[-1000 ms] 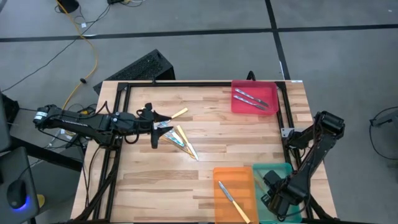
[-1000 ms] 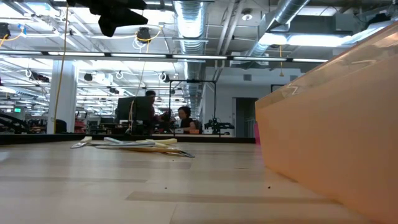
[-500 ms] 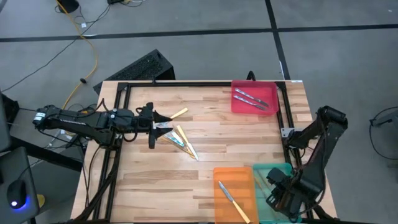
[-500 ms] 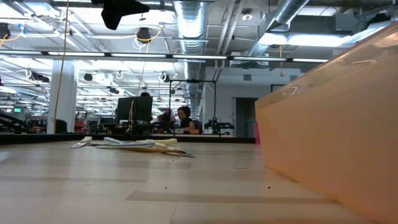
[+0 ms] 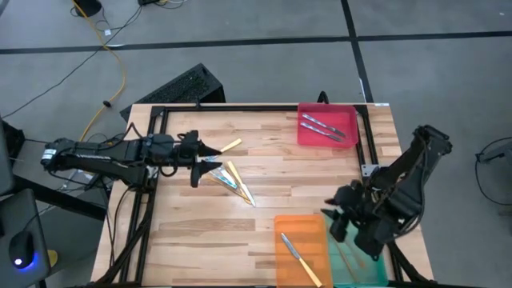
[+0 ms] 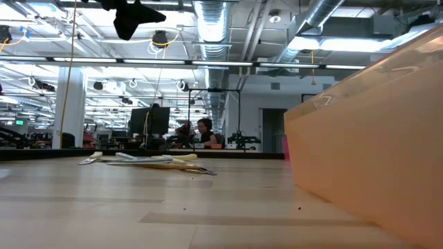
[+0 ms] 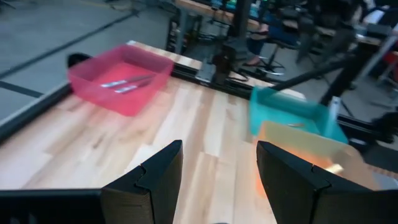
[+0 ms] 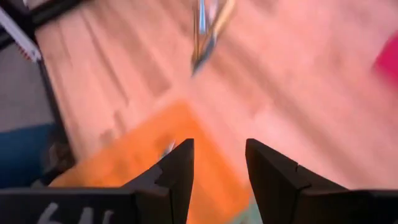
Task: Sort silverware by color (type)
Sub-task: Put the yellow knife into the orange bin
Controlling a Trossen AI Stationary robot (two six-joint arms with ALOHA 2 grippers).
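On the wooden table (image 5: pixel 264 160), silverware (image 5: pixel 228 178) lies piled before a ducted workshop.

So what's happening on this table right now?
A two-arm robot is sorting silverware into coloured trays. The left gripper hovers open over the loose pile of utensils in the middle of the table. The right gripper is open and empty beside the orange tray, above the teal tray. The red tray holds two silver pieces, the orange tray one yellow-handled utensil, and the teal tray some thin tan pieces. Several utensils are not yet sorted.
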